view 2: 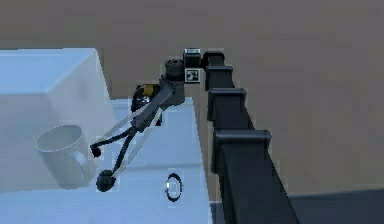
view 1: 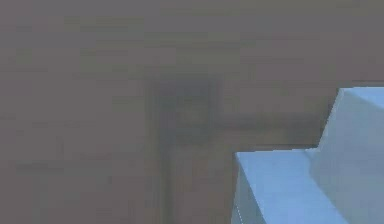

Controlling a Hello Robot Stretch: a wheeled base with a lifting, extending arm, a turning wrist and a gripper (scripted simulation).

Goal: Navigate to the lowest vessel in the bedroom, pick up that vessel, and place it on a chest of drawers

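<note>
In the arm side view a white mug [view 2: 60, 155] with a handle sits on a pale blue furniture top [view 2: 150, 200], below a raised pale blue block [view 2: 50, 85]. The dark arm [view 2: 235, 130] runs up from the bottom edge, and my gripper [view 2: 100, 167] slants down to the left, its thin fingers [view 2: 103, 183] ending right beside the mug. I cannot tell whether the gripper touches the mug or holds anything. The same pale blue furniture [view 1: 300, 185] fills the forward view's lower right corner.
A small round ring-shaped thing [view 2: 175, 187] lies on the pale blue top near the arm. A brown wall [view 2: 300, 60] stands behind the furniture. In the forward view a plain grey-brown wall [view 1: 120, 100] is close ahead.
</note>
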